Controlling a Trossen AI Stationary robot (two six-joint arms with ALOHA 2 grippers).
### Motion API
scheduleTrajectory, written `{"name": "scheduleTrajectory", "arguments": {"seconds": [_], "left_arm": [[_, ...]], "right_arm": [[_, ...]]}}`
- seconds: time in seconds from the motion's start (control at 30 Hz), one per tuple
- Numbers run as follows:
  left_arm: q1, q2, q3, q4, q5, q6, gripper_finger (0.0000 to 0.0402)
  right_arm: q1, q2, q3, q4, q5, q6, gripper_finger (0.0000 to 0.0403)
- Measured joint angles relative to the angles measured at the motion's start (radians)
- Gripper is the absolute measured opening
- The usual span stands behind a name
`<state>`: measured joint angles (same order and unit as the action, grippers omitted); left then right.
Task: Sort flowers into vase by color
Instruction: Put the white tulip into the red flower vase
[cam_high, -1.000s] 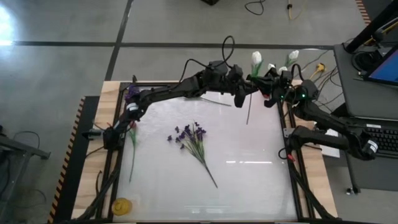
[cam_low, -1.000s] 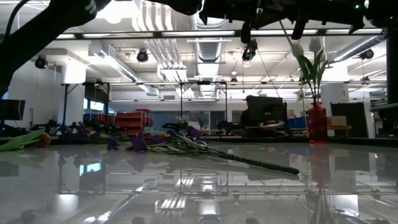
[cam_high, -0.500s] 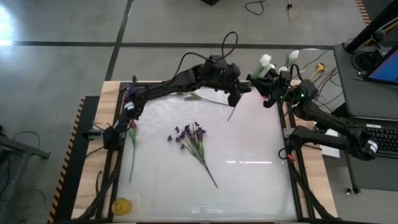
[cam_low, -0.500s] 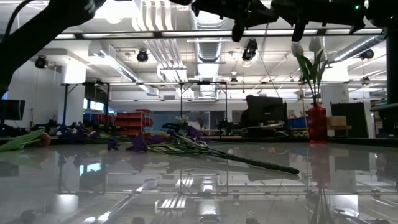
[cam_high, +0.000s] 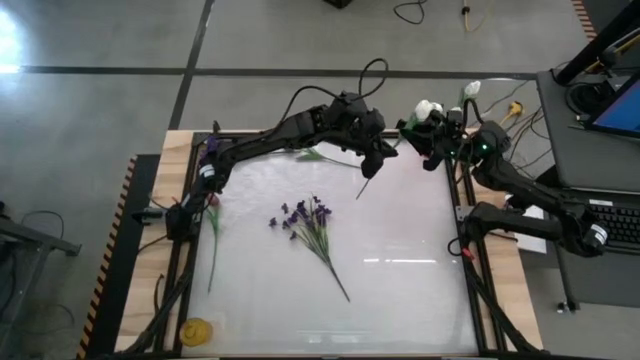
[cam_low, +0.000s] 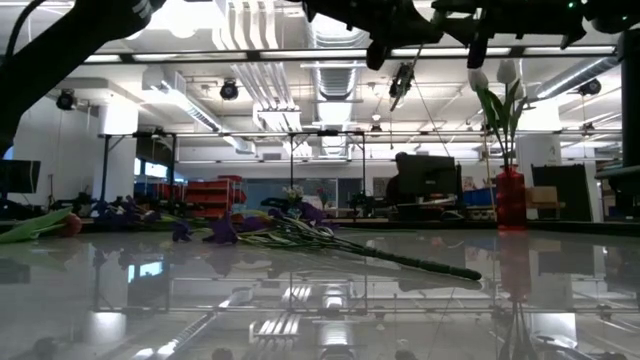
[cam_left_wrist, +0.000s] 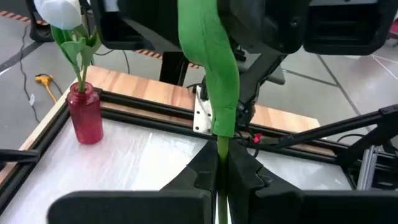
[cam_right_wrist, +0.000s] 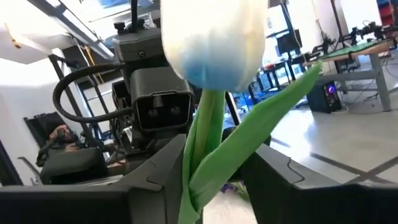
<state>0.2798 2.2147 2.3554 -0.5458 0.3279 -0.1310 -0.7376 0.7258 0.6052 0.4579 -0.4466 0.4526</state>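
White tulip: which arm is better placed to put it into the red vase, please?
Likely the right: the right tool is at the white tulip, nearest the red vase; the left tool grips its stem farther off.

The place was a robotics lab or industrial workshop. Beyond the glossy white table (cam_low: 320, 300) ran exposed silver ceiling ducts (cam_low: 250, 70) with strip lights, black metal frame racks (cam_low: 200, 160) and red storage bins (cam_low: 205, 192). From above showed grey concrete floor (cam_high: 100, 40), loose cables (cam_high: 420, 12) and a laptop bench (cam_high: 610, 120).
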Motion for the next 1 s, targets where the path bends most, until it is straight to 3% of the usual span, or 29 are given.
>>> {"name": "scheduleTrajectory", "arguments": {"seconds": [0.3, 0.53, 0.77, 1.0], "left_arm": [[0.001, -0.008, 0.0, -0.018, -0.006, 0.0, 0.0], [0.006, -0.032, 0.0, -0.086, -0.024, 0.023, 0.0031], [0.006, -0.043, 0.0, -0.191, -0.119, 0.075, 0.0106], [0.01, -0.067, 0.0, -0.225, -0.137, 0.112, 0.0158]], "right_arm": [[0.0, 0.007, 0.011, -0.039, -0.037, 0.0, 0.002], [0.0, -0.029, 0.011, -0.07, -0.028, -0.054, 0.0013], [0.0, -0.15, 0.01, -0.221, 0.128, -0.163, 0.0012], [0.0, -0.366, 0.01, -0.391, 0.435, -0.379, 0.0012]]}}
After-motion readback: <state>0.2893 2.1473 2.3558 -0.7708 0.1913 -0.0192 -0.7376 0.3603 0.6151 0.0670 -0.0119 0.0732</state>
